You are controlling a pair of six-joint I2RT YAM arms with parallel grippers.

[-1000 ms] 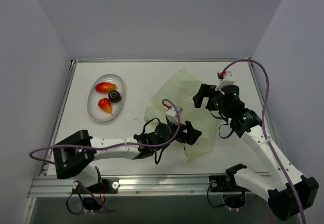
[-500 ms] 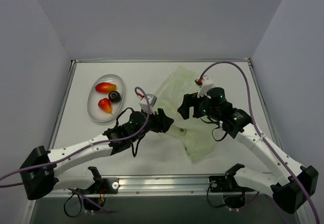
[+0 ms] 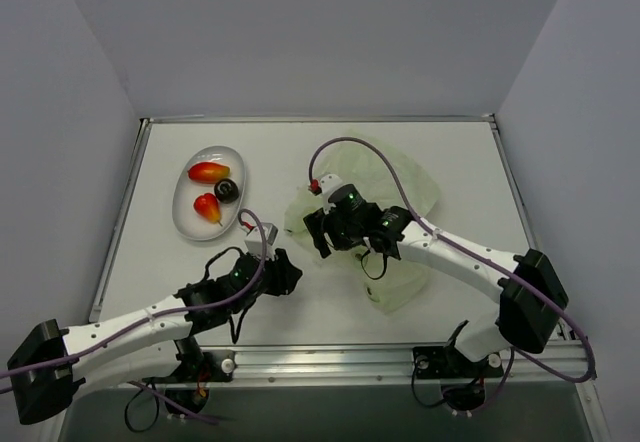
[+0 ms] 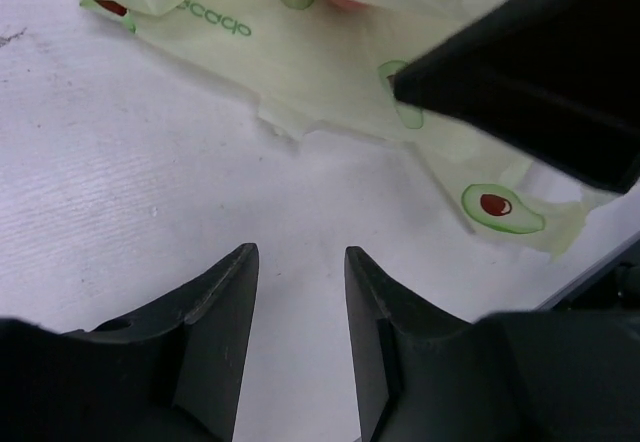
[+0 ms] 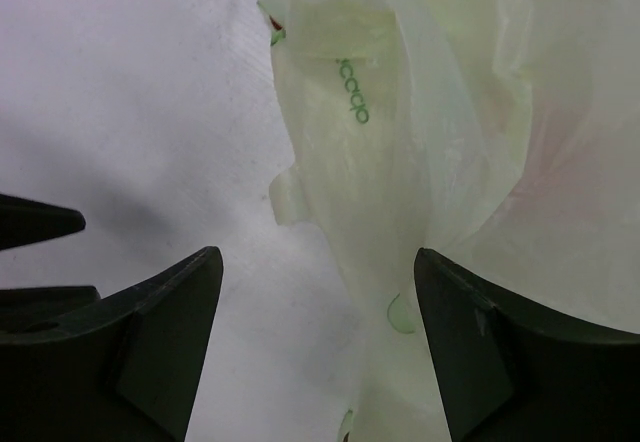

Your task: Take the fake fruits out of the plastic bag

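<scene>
The pale green plastic bag point(image 3: 410, 187) printed with avocados lies crumpled right of the table's middle. My right gripper point(image 3: 318, 237) is wide open and empty over the bag's left edge point(image 5: 400, 112), one finger point(image 5: 470, 312) above the plastic, the other above bare table. My left gripper point(image 3: 288, 274) is open and empty just near-left of the bag, low over the table point(image 4: 300, 262). A reddish fake fruit point(image 4: 345, 0) shows through the bag point(image 4: 320, 62). Two red-orange fake fruits point(image 3: 208, 172) point(image 3: 207, 207) lie in the white oval dish point(image 3: 182, 217).
A small dark round object point(image 3: 228, 191) also lies in the dish at its right side. My right gripper's dark finger point(image 4: 520, 82) fills the upper right of the left wrist view. Grey walls close in the table's sides and back.
My right arm has swung left across the bag to its left edge. My left arm has pulled back leftward and nearer, off the bag. The bag's shape has shifted.
</scene>
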